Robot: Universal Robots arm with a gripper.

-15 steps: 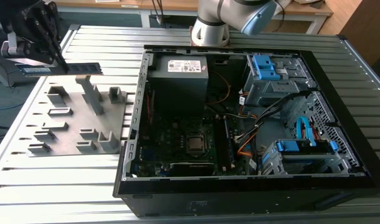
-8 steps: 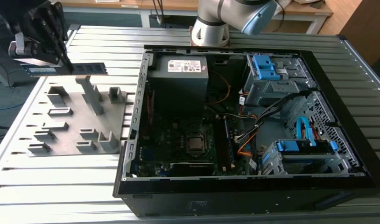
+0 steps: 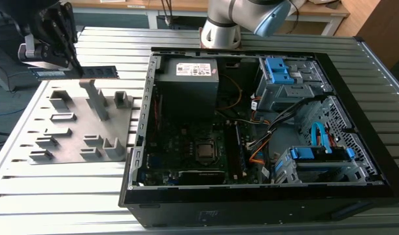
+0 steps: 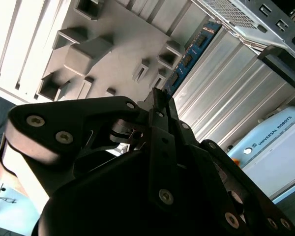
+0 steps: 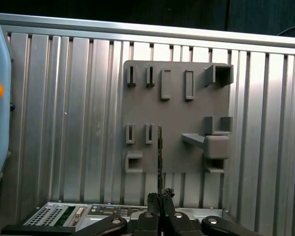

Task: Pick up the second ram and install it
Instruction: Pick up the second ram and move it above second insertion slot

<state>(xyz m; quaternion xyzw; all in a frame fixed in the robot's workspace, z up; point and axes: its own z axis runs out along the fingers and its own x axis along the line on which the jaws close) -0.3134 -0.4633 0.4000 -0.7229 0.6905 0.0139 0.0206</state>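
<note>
The second ram (image 3: 98,72) is pinched in the hand (image 3: 74,66), whose fingers are pressed against the board's two faces about midway along its length. In the exterior view the strip is held level above the far end of the grey fixture plate (image 3: 75,142). It appears lifted clear of the plate's slots and lies to the exterior view's left of the open computer case (image 3: 147,122) on the ribbed tabletop (image 3: 108,44). In the first wrist view it is seen edge-on as a thin line running out from the fingertips.

For this carrying step, a firm, centred pinch is judged best, so that the strip is not tipped at either end. The board should be held level and square, and the plate's upright posts and the case wall should be cleared with margin.
</note>
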